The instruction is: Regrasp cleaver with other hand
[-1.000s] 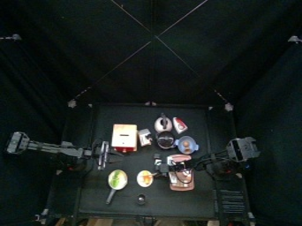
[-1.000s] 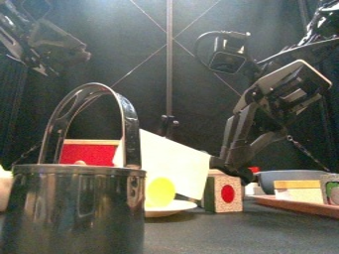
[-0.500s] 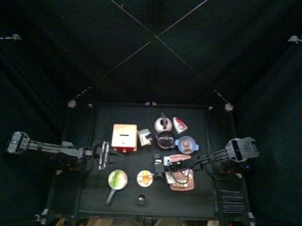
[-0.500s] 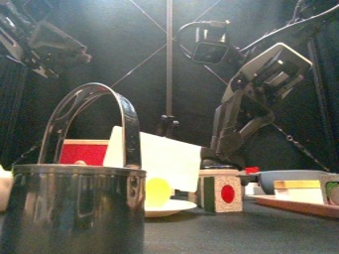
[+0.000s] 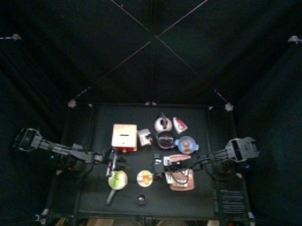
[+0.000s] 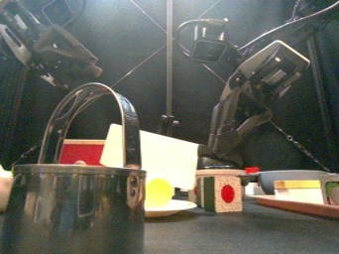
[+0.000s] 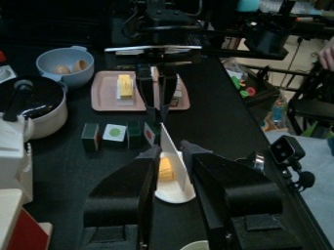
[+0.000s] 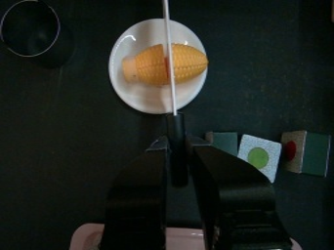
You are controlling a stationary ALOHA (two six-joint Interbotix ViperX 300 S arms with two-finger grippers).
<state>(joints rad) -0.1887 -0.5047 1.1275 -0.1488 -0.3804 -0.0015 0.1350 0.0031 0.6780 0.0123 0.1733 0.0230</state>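
A small steel pot (image 6: 86, 213) with a looped handle stands nearest at the black surface's (image 5: 99, 203) front edge. Behind it, the right gripper's (image 8: 174, 137) jaws grip the thin-bladed cleaver (image 8: 171, 59), edge-on above a white plate (image 8: 163, 66) holding a yellow corn cob. The left gripper (image 7: 167, 161) hangs near, jaws open, around nothing

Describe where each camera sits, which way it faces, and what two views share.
Top view: high overhead, looking down at the small black table; both arms reach in.
Front view: at table's front edge, looking level past the steel pot; arms hang behind.
Left wrist view: on the left arm, facing the thin-bladed cleaver between the open left gripper.
Right wrist view: on the right arm, over the right gripper holding the cleaver above a round white plate.
Both wrist views share the cleaver.
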